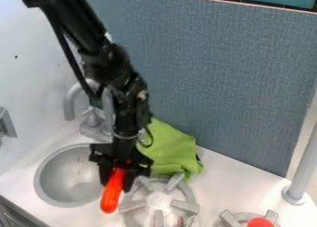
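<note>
One orange item (111, 195), perhaps a carrot, hangs gripped by the tool (117, 180) between sink rim (36, 179) and burner (158, 203).

An orange-red, elongated object (112, 193), perhaps a toy carrot, hangs steeply tilted in the gripper (117, 183), lower left of centre.

a toy kitchen, shown by the small sink (54, 177), grey faucet (91, 120) and stove burner (158, 202) on a white counter (232, 177).
</note>
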`<state>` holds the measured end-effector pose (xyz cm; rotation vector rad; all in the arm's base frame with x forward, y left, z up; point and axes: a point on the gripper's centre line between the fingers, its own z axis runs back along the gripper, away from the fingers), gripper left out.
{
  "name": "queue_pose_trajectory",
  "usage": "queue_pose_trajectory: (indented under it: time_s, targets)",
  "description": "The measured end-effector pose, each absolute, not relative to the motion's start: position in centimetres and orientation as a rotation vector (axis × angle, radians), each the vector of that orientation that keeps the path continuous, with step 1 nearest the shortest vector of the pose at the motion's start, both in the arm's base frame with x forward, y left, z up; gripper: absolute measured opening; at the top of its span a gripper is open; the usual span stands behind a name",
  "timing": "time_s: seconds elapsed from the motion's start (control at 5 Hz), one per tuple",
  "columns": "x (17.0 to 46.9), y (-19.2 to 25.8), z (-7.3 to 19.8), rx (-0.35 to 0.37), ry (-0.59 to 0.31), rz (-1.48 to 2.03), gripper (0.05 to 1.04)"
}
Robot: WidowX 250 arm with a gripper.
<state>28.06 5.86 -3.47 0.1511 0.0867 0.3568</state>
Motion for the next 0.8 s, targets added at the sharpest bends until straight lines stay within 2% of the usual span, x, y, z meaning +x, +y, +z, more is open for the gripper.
queue_pose_trajectory:
  time_s: [0.2,0.4,0.8]
  targets:
    - [29.8,3.8,-3.1,0.14,0.018,0.293,0.558]
    - [31.5,2.7,-4.1,0.103,-0.025,0.259,0.558]
    - [31.9,2.5,-6.7,0.096,0.017,0.227,0.558]
